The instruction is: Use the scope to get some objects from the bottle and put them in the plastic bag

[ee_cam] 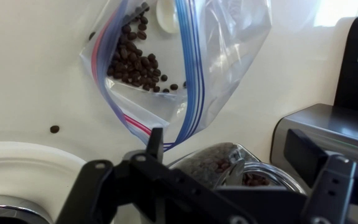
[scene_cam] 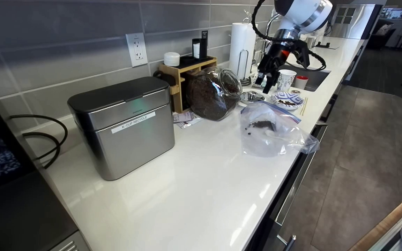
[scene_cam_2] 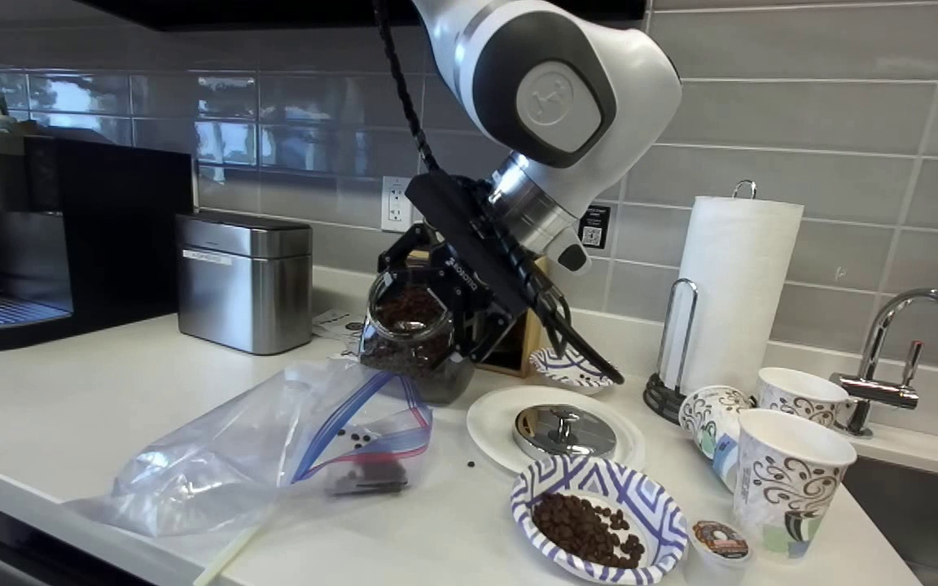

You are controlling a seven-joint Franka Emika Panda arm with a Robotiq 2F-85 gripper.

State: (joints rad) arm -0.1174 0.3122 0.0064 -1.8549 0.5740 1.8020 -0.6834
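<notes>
In an exterior view the bottle, a rounded clear jar (scene_cam: 206, 96) full of dark brown beans, rests against the wooden box, its open mouth slanting sideways. The plastic bag (scene_cam_2: 216, 464) lies in front of it, its blue and pink zip edge parted. Dark beans (ee_cam: 132, 67), some of the objects, are heaped inside the bag. A pale rounded piece (ee_cam: 167, 15) shows there too; I cannot tell whether it is the scope. My gripper (ee_cam: 230, 146) hangs in the air, its fingers wide apart with nothing held. In the wrist view it partly hides the jar.
A patterned bowl (scene_cam_2: 554, 476) holds more beans, near a metal lid (scene_cam_2: 564, 431) on a white plate (scene_cam_2: 485, 415). Paper cups (scene_cam_2: 786, 480) and a paper-towel roll (scene_cam_2: 734, 301) stand by the sink. A metal box (scene_cam: 134, 132) stands near the jar. One loose bean (ee_cam: 54, 129) lies on the counter.
</notes>
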